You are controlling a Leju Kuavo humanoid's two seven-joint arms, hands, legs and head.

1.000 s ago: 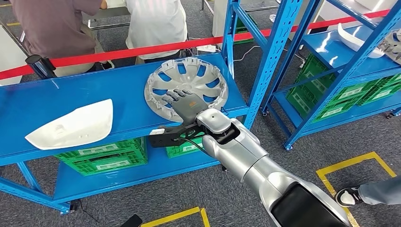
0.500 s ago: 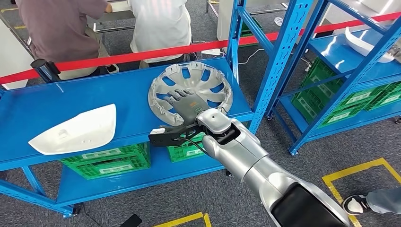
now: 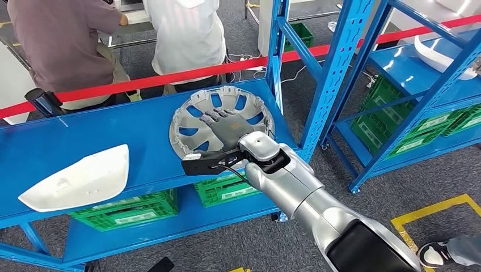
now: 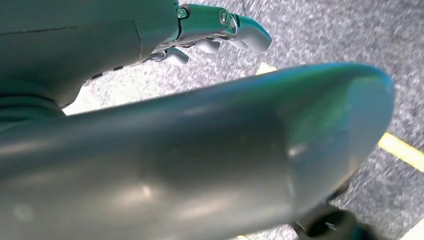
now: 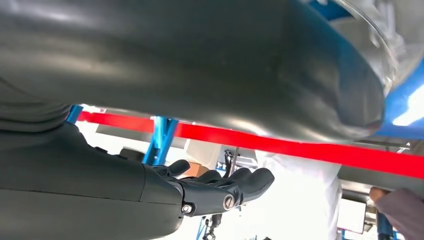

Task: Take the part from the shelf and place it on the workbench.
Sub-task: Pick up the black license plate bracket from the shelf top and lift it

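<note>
Your right hand (image 3: 223, 128) hovers flat, fingers together, above the hubcap (image 3: 221, 122) at the right end of the shelf (image 3: 68, 133), gripping nothing; your left hand (image 4: 220, 25) hangs loosely curled over the floor, empty.

Plastic parts on glossy painted steel shelving

The wheel cover (image 3: 221, 127) looks silver-grey, satin moulded plastic; the white housing (image 3: 76, 178) is smooth and matt. The blue shelf (image 3: 142, 136) gleams like painted metal, the arm's shell (image 3: 300, 192) is polished silver, the floor (image 3: 385, 181) rough grey carpet.
</note>
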